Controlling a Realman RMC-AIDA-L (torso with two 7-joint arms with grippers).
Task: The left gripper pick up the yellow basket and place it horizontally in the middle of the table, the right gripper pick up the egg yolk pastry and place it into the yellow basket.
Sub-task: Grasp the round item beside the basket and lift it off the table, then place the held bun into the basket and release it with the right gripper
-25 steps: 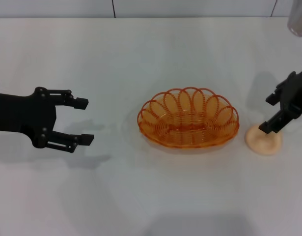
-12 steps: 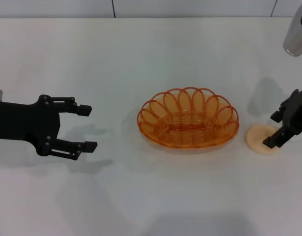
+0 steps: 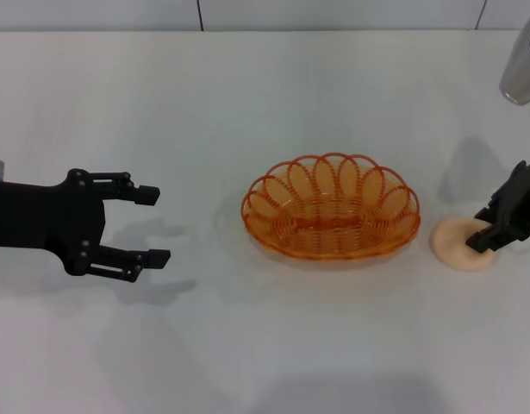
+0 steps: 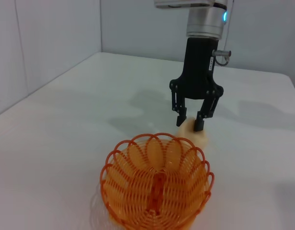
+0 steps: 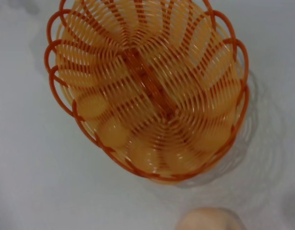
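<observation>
The yellow basket (image 3: pixel 330 226) lies empty, long side across, in the middle of the white table (image 3: pixel 247 345). It also shows in the left wrist view (image 4: pixel 157 191) and the right wrist view (image 5: pixel 147 91). The egg yolk pastry (image 3: pixel 454 248) sits on the table just right of the basket, apart from it. My right gripper (image 3: pixel 489 233) is down on the pastry, its fingers apart and straddling the pastry's top (image 4: pixel 193 135). The pastry's edge shows in the right wrist view (image 5: pixel 210 221). My left gripper (image 3: pixel 152 225) is open and empty, hovering well to the left of the basket.
The silver wrist section of my right arm (image 3: pixel 523 65) stands above the pastry at the far right. The table's far edge meets a wall (image 3: pixel 247 13). Bare white table lies between my left gripper and the basket.
My right gripper has come down from above the pastry until its fingertips sit around the pastry's top. My left gripper has shifted slightly towards me. The basket has not moved.
</observation>
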